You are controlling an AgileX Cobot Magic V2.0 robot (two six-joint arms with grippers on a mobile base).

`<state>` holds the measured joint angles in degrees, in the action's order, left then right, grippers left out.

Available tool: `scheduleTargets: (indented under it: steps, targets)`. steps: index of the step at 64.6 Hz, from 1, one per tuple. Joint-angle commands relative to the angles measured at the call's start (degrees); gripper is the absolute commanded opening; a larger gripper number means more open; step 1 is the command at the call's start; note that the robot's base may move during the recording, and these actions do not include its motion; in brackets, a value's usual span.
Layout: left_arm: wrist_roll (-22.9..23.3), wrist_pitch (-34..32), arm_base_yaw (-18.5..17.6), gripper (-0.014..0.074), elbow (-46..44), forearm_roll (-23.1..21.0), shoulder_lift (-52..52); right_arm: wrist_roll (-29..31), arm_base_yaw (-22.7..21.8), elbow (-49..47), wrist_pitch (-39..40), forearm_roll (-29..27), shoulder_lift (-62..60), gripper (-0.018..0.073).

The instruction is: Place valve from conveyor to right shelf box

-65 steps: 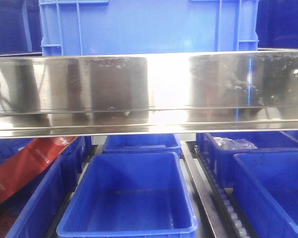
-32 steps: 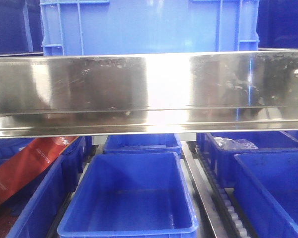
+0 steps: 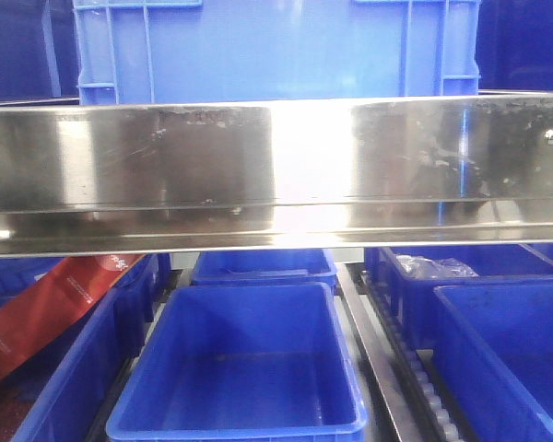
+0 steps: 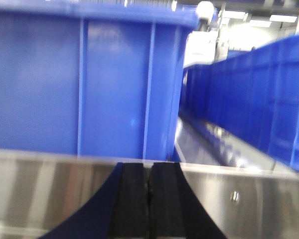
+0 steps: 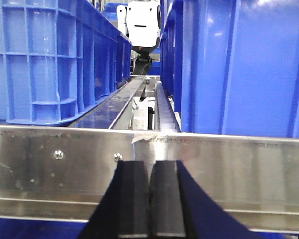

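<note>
No valve shows in any of the three views, so its whereabouts cannot be told; a roller conveyor is in view between the lower bins. The steel shelf rail [image 3: 276,175] runs across the front view and serves as the landmark: above it stands a large light-blue crate [image 3: 276,51], and below it sit several deep-blue bins, among them a centre bin [image 3: 244,368] whose visible floor is bare, a right-hand bin [image 3: 516,359] cut off by the frame edge so that its contents cannot be judged, and a bin behind that holding a clear plastic bag [image 3: 433,267]. A red strip [image 3: 46,313] leans at the lower left under the rail. Each wrist camera looks at the rail from close by. The left gripper [image 4: 149,199] has its two black pads pressed together with nothing between them, and the right gripper [image 5: 150,199] likewise is closed on nothing. With both arms empty-handed at the shelf, the scene fits either a pause ahead of fetching the valve or a moment after it went into a box out of sight.
</note>
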<state>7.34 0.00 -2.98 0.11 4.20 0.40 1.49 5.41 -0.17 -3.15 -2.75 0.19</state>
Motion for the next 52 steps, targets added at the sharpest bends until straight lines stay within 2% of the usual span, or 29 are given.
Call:
scheduleTargets:
  steps: [1, 52]
  targets:
    - [0.42, 2.08, -1.0, -0.0111, -0.11, -0.4, -0.4, 0.12, -0.36, 0.17, 1.05, 0.39, -0.19, -0.0165]
    - [0.42, 2.08, -1.36, -0.0111, -0.11, -0.4, -0.4, 0.12, -0.36, 0.17, 1.05, 0.39, -0.19, -0.0165]
